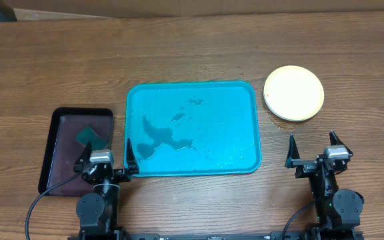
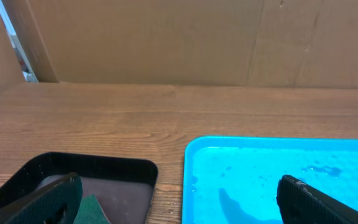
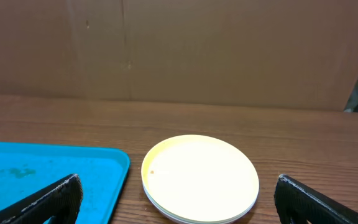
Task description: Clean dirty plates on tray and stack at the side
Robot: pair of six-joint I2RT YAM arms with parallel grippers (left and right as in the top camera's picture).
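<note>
The plates [image 1: 294, 93] right of the tray [image 1: 232, 107] look light, stiff, slick, best pinched by a rim; left gripper [image 1: 107, 150] and right gripper [image 1: 312, 143] gape empty.

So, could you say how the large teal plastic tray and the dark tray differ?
The teal-blue rectangular plastic tray is larger; the dark plastic tray left of it is smaller. The teal tray holds only wet-looking patches; the dark tray holds a green sponge. Both have rounded corners and raised rims.

teal-blue tray [image 1: 229, 110] with darker patches, pale yellow plate [image 1: 294, 93], black tray [image 1: 59, 153], green sponge [image 1: 90, 138], brown wood-grain table [image 1: 192, 47]
</note>
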